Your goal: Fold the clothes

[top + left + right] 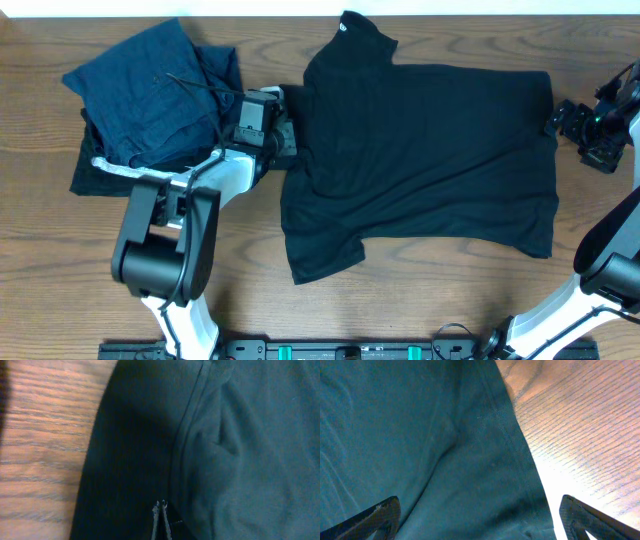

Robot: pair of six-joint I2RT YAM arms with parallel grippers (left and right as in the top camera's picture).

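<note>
Though the label (pixel 345 27) shows, it's illegible

Quick count: one black top (pixel 430 150), two navy garments (pixel 145 95) I think, one striped black piece (pixel 85 178), two arms (pixel 165 235).

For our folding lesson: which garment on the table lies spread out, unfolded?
The large plain black high-collared top, flat at centre; the navy blue garments at left sit folded in a pile.

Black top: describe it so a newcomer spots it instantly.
On the wooden table, look centre-right. The black top lies spread flat there, high collar toward the left. Unlike the navy pile at its left, it is unfolded and plain black.
</note>
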